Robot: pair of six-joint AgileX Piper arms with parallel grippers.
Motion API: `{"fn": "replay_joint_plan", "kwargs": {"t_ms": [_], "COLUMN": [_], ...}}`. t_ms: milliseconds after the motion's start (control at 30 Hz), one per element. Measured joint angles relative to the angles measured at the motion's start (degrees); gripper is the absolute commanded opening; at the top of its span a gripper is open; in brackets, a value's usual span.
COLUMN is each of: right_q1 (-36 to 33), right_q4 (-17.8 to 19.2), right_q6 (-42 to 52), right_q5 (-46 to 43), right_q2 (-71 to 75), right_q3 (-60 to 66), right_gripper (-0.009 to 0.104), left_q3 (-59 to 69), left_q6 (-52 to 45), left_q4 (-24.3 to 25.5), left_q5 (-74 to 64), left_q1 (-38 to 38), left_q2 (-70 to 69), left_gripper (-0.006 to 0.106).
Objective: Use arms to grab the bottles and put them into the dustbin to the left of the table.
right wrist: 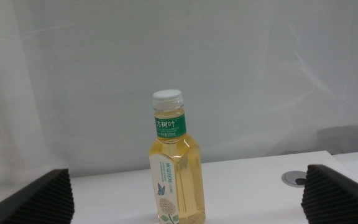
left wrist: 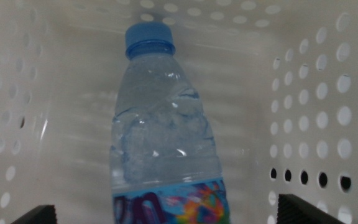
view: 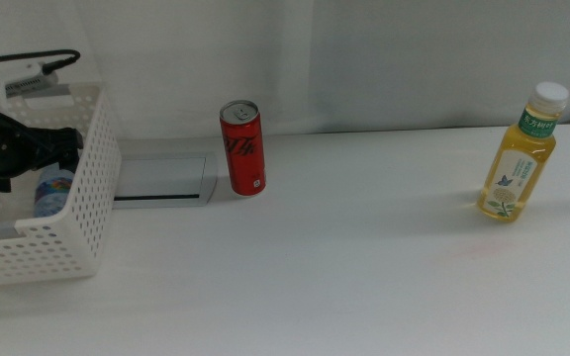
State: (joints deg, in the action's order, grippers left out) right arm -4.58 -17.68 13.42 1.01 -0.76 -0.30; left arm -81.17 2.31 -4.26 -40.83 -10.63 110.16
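My left gripper (view: 64, 146) hangs over the white perforated dustbin (view: 77, 232) at the far left, jaws open. In the left wrist view the jaws (left wrist: 166, 214) stand wide on either side of the clear water bottle with a blue cap (left wrist: 166, 143) without touching it. That bottle rests inside the dustbin (left wrist: 328, 93) and shows through its open top in the middle view (view: 51, 190). The red can (view: 242, 148) stands upright at the table's back. The yellow tea bottle (view: 518, 163) stands at the right. My right gripper (right wrist: 185, 171) is open, facing the tea bottle (right wrist: 174, 168) from a distance; it is out of the middle view.
A grey plate (view: 161, 178) is set into the white table (view: 344, 277) between the dustbin and the can. A round grommet hole (right wrist: 294, 178) lies beside the tea bottle. A white curtain backs the table.
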Motion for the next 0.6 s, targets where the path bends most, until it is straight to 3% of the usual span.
{"fn": "replay_joint_plan", "kwargs": {"t_ms": [233,600], "right_q1": [0.0,0.0], "right_q4": [0.0,0.0], "right_q6": [0.0,0.0], "right_q5": [0.0,0.0], "right_q2": [0.0,0.0], "right_q3": [0.0,0.0], "right_gripper": [0.103,0.103], "left_q3": [0.0,0.0], "left_q6": [-0.2,-3.7], "left_q4": [0.0,-0.2], "left_q5": [1.1,2.0], "left_q1": [0.0,2.7], "left_q2": [-3.1,-21.7], "left_gripper": [0.093,0.093]}}
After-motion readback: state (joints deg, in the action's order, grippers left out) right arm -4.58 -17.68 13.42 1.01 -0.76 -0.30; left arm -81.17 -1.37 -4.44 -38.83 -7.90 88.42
